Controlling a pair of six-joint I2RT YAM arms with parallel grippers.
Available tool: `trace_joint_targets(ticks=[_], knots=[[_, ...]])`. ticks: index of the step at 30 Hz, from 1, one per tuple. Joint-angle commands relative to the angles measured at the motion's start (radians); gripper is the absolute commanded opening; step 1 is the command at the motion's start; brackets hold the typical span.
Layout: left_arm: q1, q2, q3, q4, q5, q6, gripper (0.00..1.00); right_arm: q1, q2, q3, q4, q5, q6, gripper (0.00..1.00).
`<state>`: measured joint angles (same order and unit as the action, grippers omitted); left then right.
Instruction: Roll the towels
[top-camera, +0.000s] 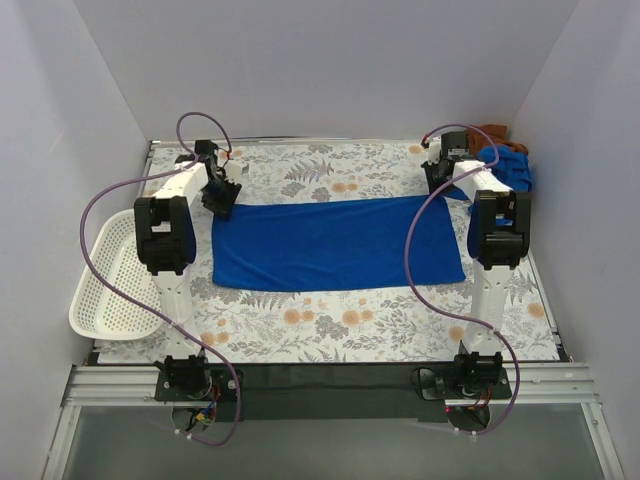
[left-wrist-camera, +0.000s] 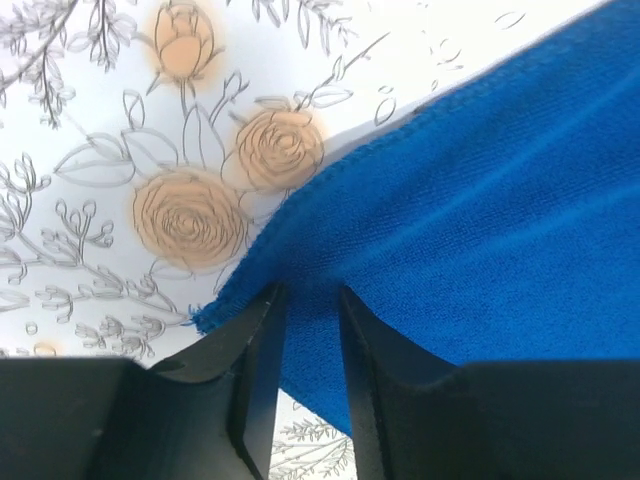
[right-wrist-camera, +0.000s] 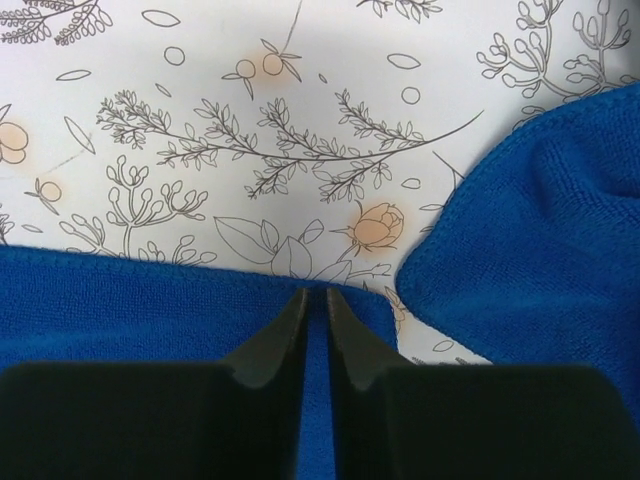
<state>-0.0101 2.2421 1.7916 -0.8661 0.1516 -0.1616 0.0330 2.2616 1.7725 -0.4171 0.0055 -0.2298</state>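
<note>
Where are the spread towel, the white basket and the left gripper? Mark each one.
spread towel (top-camera: 335, 243): top external view, middle of the cloth.
white basket (top-camera: 108, 292): top external view, bare mesh floor.
left gripper (left-wrist-camera: 310, 296): left wrist view, midway between its fingertips.

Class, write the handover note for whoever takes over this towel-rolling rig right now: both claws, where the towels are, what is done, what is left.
Left claw: slightly open at the far-left corner of the spread blue towel, with the cloth puckered between its fingers.
Right claw: fingers nearly together at the towel's far-right edge, cloth in the gap. Whether it grips is unclear.
Towels: one lies flat and open on the floral table. A heap of blue and orange cloths sits at the far-right corner.
Done: towel laid out flat.
Left: no roll started. Roll this towel, then the blue ones in the heap.
</note>
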Motion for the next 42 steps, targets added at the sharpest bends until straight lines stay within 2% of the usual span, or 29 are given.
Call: trace_joint_targets(ticks=[1, 7, 8, 11, 14, 18, 22, 25, 26, 30, 36, 42], knots=[[0.002, 0.022, 0.037, 0.016, 0.114, 0.023, 0.27, -0.012, -0.054, -0.010, -0.035, -0.093, 0.018, 0.18], [0.002, -0.070, 0.055, 0.000, 0.258, 0.007, 0.37, -0.012, -0.192, 0.019, -0.098, -0.231, 0.032, 0.38], [0.002, -0.106, 0.057, -0.020, 0.275, 0.013, 0.39, -0.012, -0.218, 0.009, -0.121, -0.242, 0.029, 0.44], [0.002, -0.188, 0.008, -0.060, 0.321, 0.049, 0.44, -0.012, -0.324, -0.039, -0.166, -0.280, -0.006, 0.47], [0.002, -0.304, -0.059, -0.120, 0.313, 0.128, 0.46, -0.012, -0.431, -0.152, -0.204, -0.268, -0.071, 0.45], [0.002, -0.459, -0.261, -0.174, 0.221, 0.221, 0.46, -0.012, -0.562, -0.339, -0.247, -0.204, -0.164, 0.39], [0.002, -0.562, -0.428, -0.200, 0.160, 0.310, 0.45, -0.012, -0.646, -0.552, -0.262, -0.167, -0.230, 0.36], [0.002, -0.610, -0.547, -0.205, 0.143, 0.391, 0.47, -0.012, -0.688, -0.626, -0.262, -0.134, -0.264, 0.35], [0.002, -0.630, -0.570, -0.212, 0.146, 0.458, 0.48, -0.013, -0.692, -0.662, -0.262, -0.133, -0.273, 0.35], [0.001, -0.641, -0.667, -0.182, 0.129, 0.581, 0.49, -0.013, -0.677, -0.706, -0.256, -0.108, -0.293, 0.34], [-0.010, -0.601, -0.681, -0.146, 0.152, 0.628, 0.47, -0.013, -0.648, -0.709, -0.256, -0.110, -0.287, 0.33], [-0.034, -0.593, -0.738, -0.134, 0.155, 0.675, 0.38, -0.024, -0.631, -0.709, -0.256, -0.102, -0.295, 0.32]])
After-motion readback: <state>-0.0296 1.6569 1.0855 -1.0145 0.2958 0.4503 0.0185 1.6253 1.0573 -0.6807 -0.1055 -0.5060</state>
